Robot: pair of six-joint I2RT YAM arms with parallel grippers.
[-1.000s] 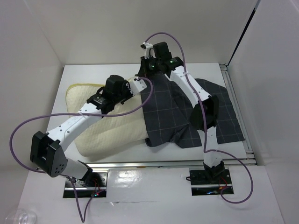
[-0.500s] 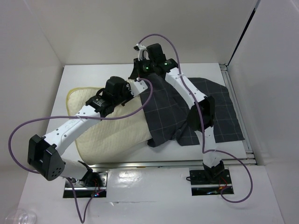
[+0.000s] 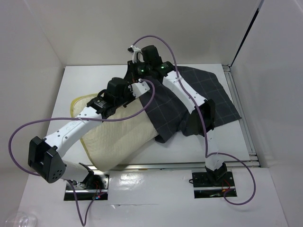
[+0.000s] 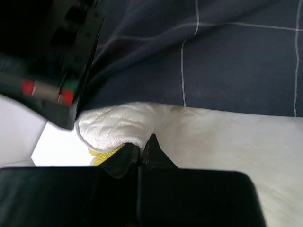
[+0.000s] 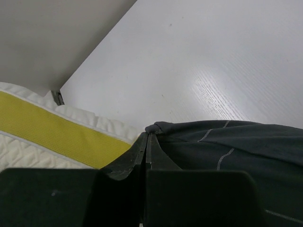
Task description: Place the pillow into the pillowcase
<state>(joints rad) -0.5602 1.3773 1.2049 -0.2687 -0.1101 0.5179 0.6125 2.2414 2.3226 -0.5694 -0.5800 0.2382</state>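
The pillow (image 3: 118, 137) lies on the bench (image 3: 80, 78), one end maybe tucked inside the pillowcase (image 3: 218, 94); most sticks out. The left gripper (image 4: 142, 145) pinches its corner; the right gripper (image 5: 147, 141) pinches the pillowcase's edge.

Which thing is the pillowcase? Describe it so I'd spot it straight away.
On the white table, look at the right half: the pillowcase is the rumpled cloth spread there. Unlike the cream quilted pillow it partly covers, it is dark grey with a thin light grid.
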